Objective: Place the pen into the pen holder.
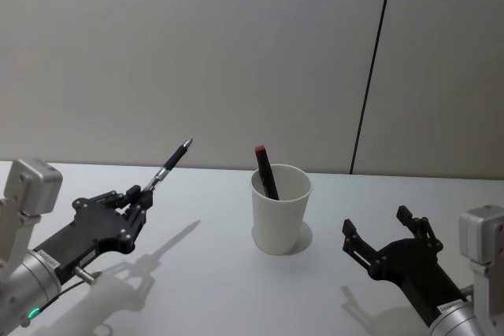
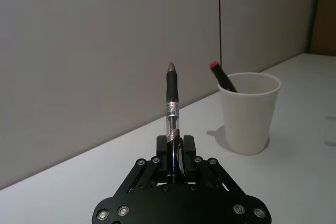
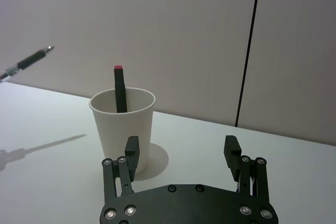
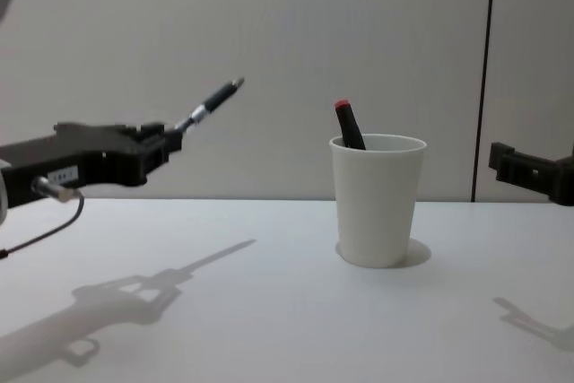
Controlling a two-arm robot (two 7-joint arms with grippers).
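Pen clamped in left hand | pen holder apart | right hand agape

Head high, chest low, both toward the pen holder

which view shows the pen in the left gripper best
Left wrist view: the pen runs near full length out of the left gripper. Head and chest views show it smaller and slanted; right wrist view catches its tip end far off.

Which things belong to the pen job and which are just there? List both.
Job: pen, clamped in the left gripper; white paper cup pen holder.
Just there: red-tipped black marker in the cup; open right gripper, right of the cup; table.
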